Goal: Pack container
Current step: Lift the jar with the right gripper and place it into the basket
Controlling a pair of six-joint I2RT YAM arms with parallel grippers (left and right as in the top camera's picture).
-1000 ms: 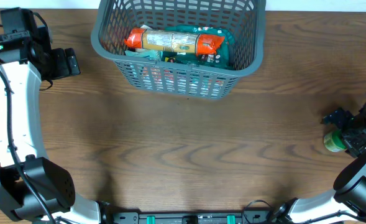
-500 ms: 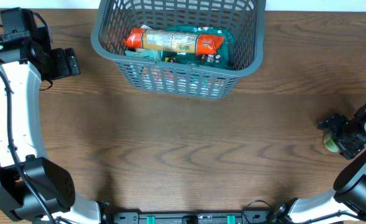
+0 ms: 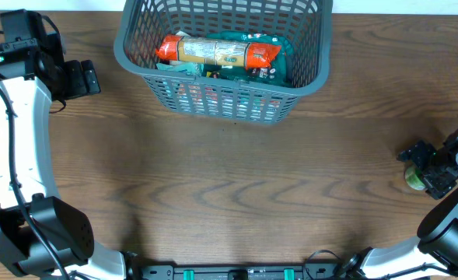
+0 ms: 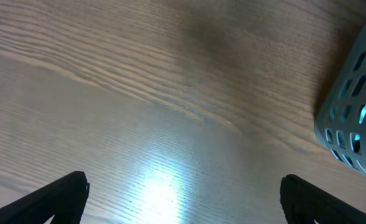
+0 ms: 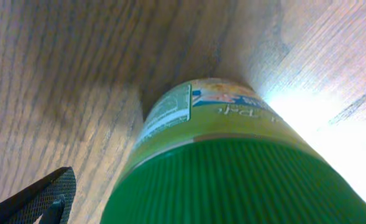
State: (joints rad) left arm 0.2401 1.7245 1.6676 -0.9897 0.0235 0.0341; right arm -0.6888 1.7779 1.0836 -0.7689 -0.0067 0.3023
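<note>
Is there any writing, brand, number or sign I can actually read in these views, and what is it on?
No text can be read here.
On the jar: the label has printed lines and a small panel, upside down and blurred, so unreadable.
On the orange-and-tan packet in the basket: the print is too small to read.
On the teal packet in the same basket: the print is too small to read.

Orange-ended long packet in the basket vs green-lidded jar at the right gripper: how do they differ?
Place: the long orange-ended plastic packet lies in the dark grey slotted plastic basket; the green-lidded jar stands on the wooden table. Shape: packet long, jar short and round. Only the jar sits between the fingers of the right gripper. Both carry printed labels.
</note>
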